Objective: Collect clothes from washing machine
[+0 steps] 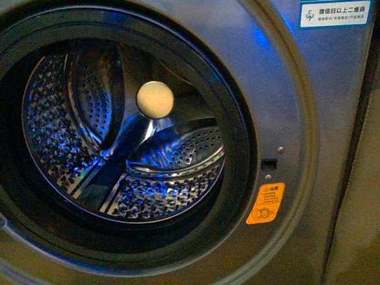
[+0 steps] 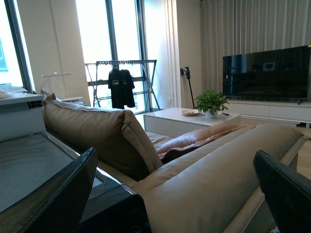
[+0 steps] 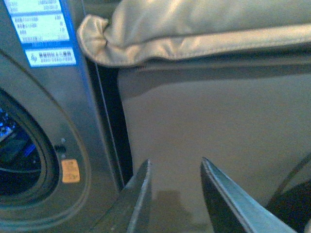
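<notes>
The washing machine [image 1: 292,109] fills the front view, its porthole open onto a bare perforated drum [image 1: 131,146]; no clothes show inside. An orange warning sticker [image 1: 266,203] sits beside the rim, and a blue-white label [image 1: 335,13] carries Chinese print too small to read. Only the left wrist view shows the television [image 2: 266,73] and drying rack [image 2: 121,82]. The left gripper [image 2: 175,194] gapes wide, empty; the right gripper [image 3: 176,194] is partly open, empty, near the machine's side.

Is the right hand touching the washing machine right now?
Apart. The right wrist view shows the right hand, open and empty, in front of the beige sofa side, with a clear gap to the washing machine beside it.
</notes>
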Robot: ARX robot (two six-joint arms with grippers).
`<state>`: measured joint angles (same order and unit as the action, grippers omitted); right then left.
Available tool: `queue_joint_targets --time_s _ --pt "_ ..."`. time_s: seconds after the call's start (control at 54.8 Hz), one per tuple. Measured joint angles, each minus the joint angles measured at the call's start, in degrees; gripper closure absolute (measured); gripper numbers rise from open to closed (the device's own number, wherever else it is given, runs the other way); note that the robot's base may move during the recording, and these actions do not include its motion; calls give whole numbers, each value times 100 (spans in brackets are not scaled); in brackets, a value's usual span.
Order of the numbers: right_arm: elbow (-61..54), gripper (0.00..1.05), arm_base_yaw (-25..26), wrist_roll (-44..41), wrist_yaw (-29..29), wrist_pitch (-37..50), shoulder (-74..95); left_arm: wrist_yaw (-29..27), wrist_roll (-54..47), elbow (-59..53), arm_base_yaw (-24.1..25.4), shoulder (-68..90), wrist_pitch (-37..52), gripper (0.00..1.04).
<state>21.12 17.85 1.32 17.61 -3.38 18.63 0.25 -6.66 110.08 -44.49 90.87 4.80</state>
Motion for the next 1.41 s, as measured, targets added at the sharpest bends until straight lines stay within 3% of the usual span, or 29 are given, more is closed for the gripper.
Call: queue_joint_targets --time_s 0.073,0.183,0.256,0.365,0.457,0.566,0.767,1.205,1.352,1.406 --pt "-337 88 -225 -59 -284 -70 -455 0 0 0 0 0 0 7" --pt "-599 103 -544 -107 -579 11 -713 0 0 0 0 0 0 7" --pt "-852 102 -780 -111 -809 57 -857 -17 9 9 -2 0 -11 7" --pt "-1082 102 -1473 -114 -1641 94 -1038 -911 170 1182 -136 407 -1733 7" --pt "-1220 102 -1718 -114 -1692 133 -1147 -1097 103 1937 -184 662 -2450 7" --pt "-1366 102 -1753 -114 -1738 179 -1244 -1585 -190 2048 -177 584 -2437 7" --pt "-1585 102 -1757 -114 -1735 232 -1401 -2159 -575 839 323 -529 -1790 7" --pt "-1873 102 -1759 -114 -1740 297 -1659 -2728 138 -2337 2575 -3058 -1725 7" --pt "-2083 102 -1762 -114 -1740 317 -1827 -2673 776 -3648 2601 -3748 -1786 7" --pt "-2083 102 -1762 -114 -1740 317 -1834 -2100 748 -3926 2675 -3904 -2024 15"
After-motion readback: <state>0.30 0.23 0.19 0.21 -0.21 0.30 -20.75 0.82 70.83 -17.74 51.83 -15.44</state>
